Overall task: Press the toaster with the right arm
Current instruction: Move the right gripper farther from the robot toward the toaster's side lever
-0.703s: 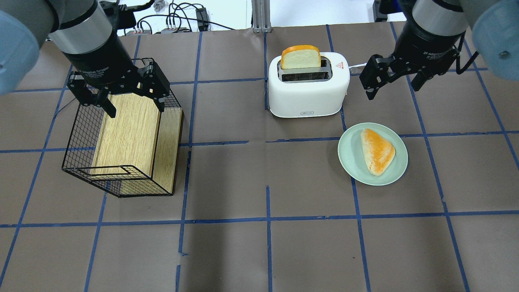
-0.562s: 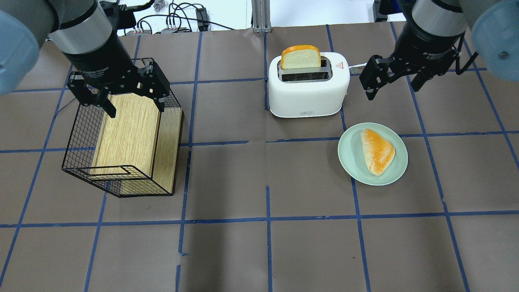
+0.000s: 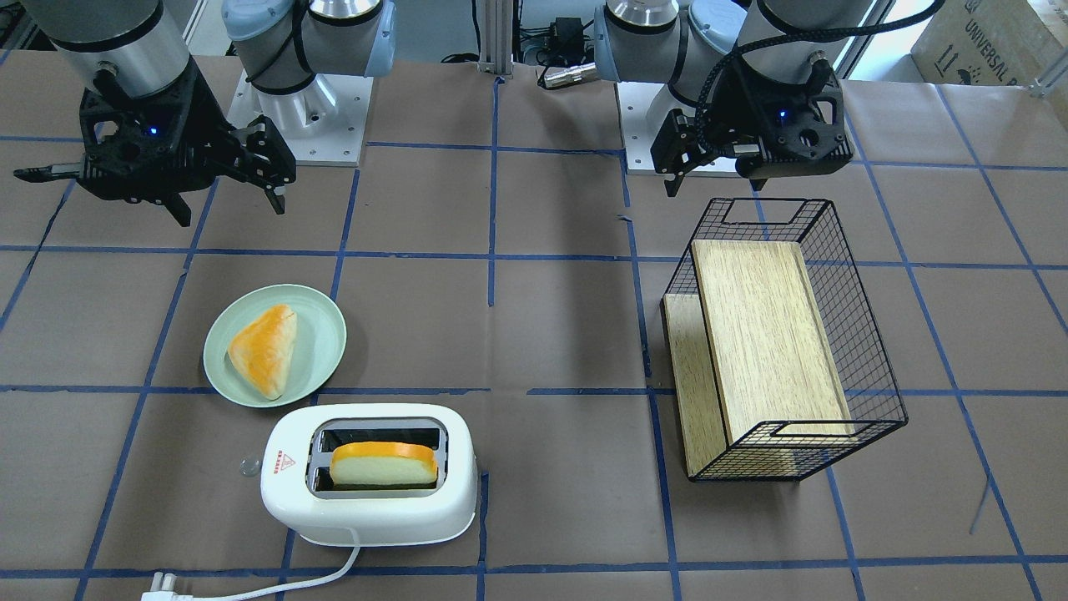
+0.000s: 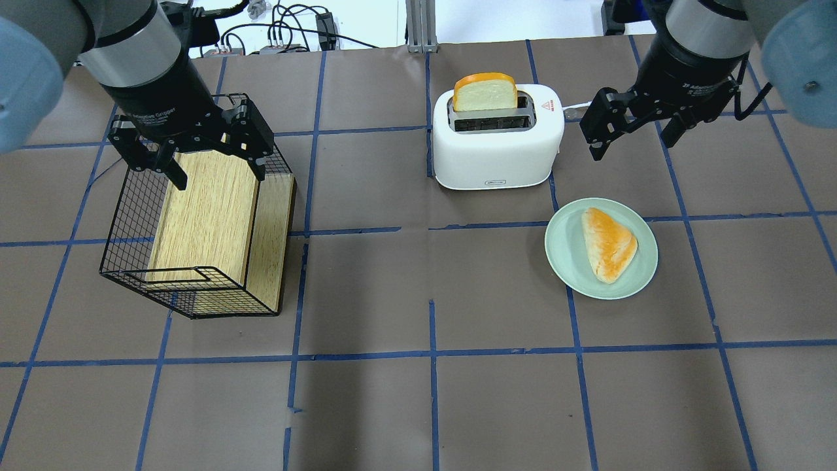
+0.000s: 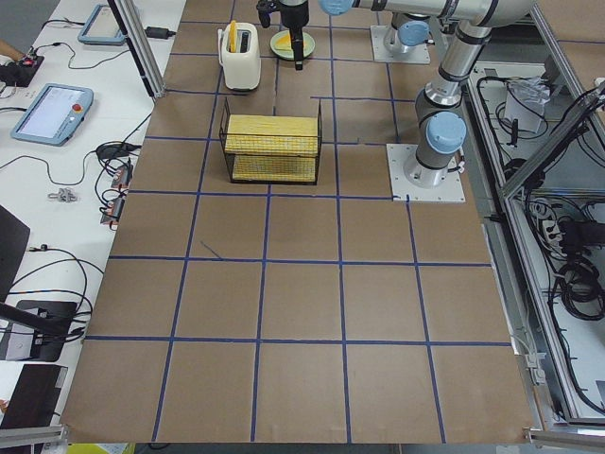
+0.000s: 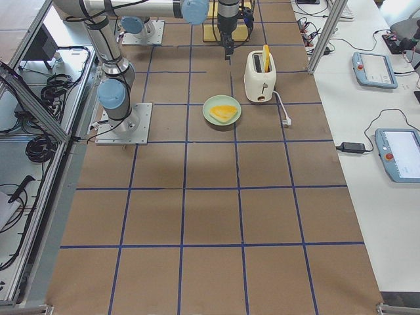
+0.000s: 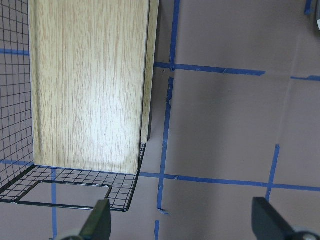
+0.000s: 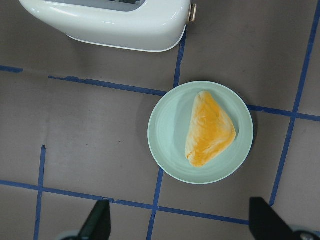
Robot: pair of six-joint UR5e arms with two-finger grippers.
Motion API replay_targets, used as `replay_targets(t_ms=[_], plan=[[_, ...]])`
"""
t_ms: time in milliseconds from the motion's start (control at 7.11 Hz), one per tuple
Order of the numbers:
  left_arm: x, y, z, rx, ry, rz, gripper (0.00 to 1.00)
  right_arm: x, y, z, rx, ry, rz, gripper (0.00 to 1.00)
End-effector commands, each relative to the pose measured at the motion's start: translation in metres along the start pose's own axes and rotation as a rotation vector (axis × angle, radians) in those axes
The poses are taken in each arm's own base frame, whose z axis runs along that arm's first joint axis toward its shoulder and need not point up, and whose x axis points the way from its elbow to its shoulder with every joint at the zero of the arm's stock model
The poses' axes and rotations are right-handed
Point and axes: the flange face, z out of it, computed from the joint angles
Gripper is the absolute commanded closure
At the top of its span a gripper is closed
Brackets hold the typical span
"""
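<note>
The glossy white toaster stands at the table's far middle with a slice of bread upright in its far slot. It also shows in the front view and at the top of the right wrist view. My right gripper hangs open and empty in the air to the right of the toaster, apart from it, above the table behind the plate. In the front view the right gripper is at the upper left. My left gripper is open and empty above the wire basket.
A pale green plate with a triangular pastry lies in front of my right gripper, near the toaster's right corner. The black wire basket holds a wooden board. The toaster's white cord and plug run off behind it.
My right gripper has shifted only very slightly. The toaster, bread, plate and left arm have not moved.
</note>
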Motion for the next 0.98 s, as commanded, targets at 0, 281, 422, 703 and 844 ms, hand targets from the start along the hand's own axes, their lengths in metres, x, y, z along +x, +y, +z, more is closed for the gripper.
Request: replay_targets(t_ms=[0, 281, 422, 703, 844], plan=[[0.000, 0.000, 0.000, 0.000, 0.000, 0.000, 0.00, 0.022, -0.016, 0.003, 0.023, -0.083, 0.037, 0.65], [0.000, 0.000, 0.000, 0.000, 0.000, 0.000, 0.00, 0.081, -0.053, 0.003, 0.071, -0.221, 0.056, 0.95], [0.000, 0.000, 0.000, 0.000, 0.000, 0.000, 0.00, 0.100, -0.072, 0.005, 0.089, -0.255, 0.050, 0.95], [0.000, 0.000, 0.000, 0.001, 0.000, 0.000, 0.00, 0.113, -0.103, 0.042, 0.065, -0.327, 0.052, 0.95], [-0.001, 0.000, 0.000, 0.000, 0.000, -0.001, 0.00, 0.118, -0.119, 0.067, 0.065, -0.350, 0.047, 0.95]])
